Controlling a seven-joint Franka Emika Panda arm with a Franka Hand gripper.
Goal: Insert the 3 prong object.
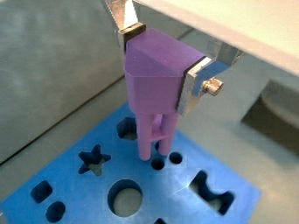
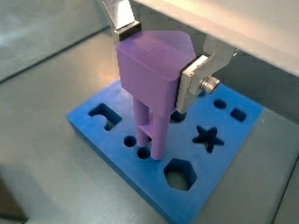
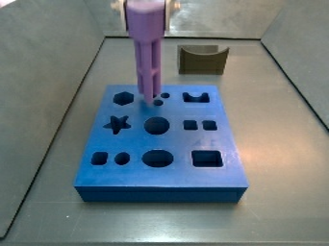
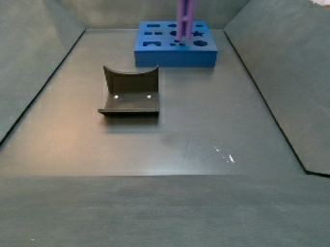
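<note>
My gripper (image 1: 163, 59) is shut on the purple 3 prong object (image 1: 156, 83), with its flat silver fingers on two opposite sides of the body; both wrist views show this (image 2: 160, 55). The piece hangs upright over the blue block (image 1: 82, 188) with shaped holes. Its prong tips (image 2: 146, 150) stand at the block's top, by the small round holes. I cannot tell how deep they sit. In a side view the piece (image 3: 146, 48) stands over the far middle of the block (image 3: 141, 178). The block also shows far off in a side view (image 4: 161, 53).
The dark fixture (image 3: 202, 60) stands on the grey floor beyond the block, and shows nearer in a side view (image 4: 129, 92). The block has star, hexagon, round and square holes (image 3: 115, 124). Grey sloping walls enclose the floor.
</note>
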